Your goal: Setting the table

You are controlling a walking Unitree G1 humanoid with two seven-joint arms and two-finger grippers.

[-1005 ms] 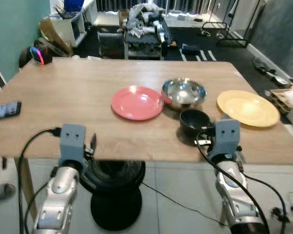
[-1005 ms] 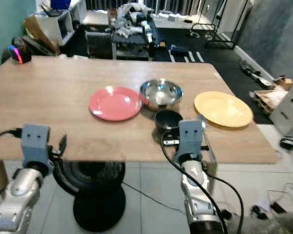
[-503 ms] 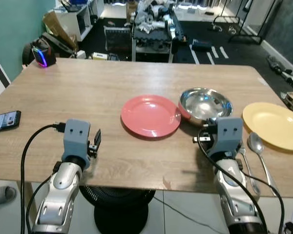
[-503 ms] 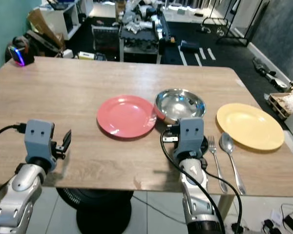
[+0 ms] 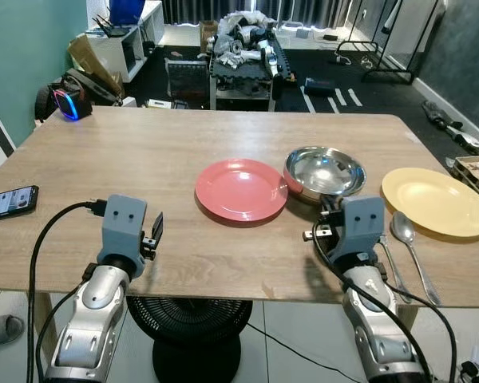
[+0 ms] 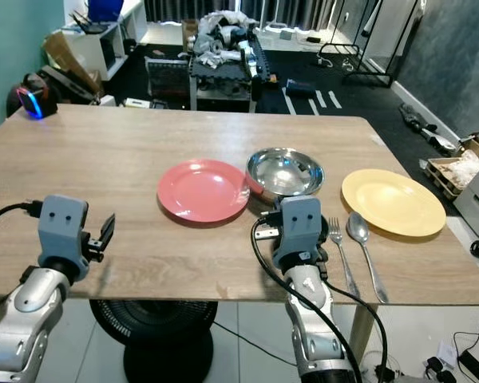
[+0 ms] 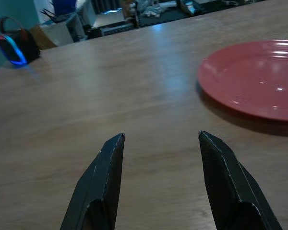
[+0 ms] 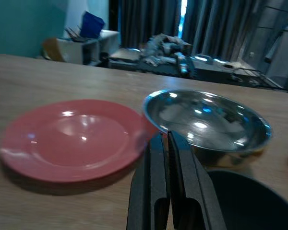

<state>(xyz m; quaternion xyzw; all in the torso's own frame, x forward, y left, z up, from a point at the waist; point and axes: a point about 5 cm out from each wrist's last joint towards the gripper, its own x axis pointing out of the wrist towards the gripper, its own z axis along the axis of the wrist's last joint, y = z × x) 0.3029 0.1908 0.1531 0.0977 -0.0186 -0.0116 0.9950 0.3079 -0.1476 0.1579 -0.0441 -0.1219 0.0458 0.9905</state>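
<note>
A red plate (image 5: 241, 189) lies mid-table on the wooden table (image 5: 144, 152). A steel bowl (image 5: 323, 171) touches its right rim. Further right sits a yellow plate (image 5: 435, 201), with a spoon (image 6: 359, 231) and a fork (image 6: 341, 254) to its near left. A black bowl (image 8: 245, 201) stands just in front of the steel bowl, mostly hidden behind my right wrist. My right gripper (image 8: 164, 135) is shut and empty, low over the table, pointing at the gap between red plate and steel bowl. My left gripper (image 7: 158, 138) is open over bare wood, left of the red plate.
A phone (image 5: 8, 202) lies at the table's left edge. A speaker with a glowing ring (image 5: 66, 104) sits at the far left corner. A black fan base (image 5: 195, 351) stands under the table's front edge. Cluttered shelves and a cart stand beyond the table.
The whole view has shifted as the camera moved closer and higher. Both wrists still stand over the table's front edge. The dishes have not moved.
</note>
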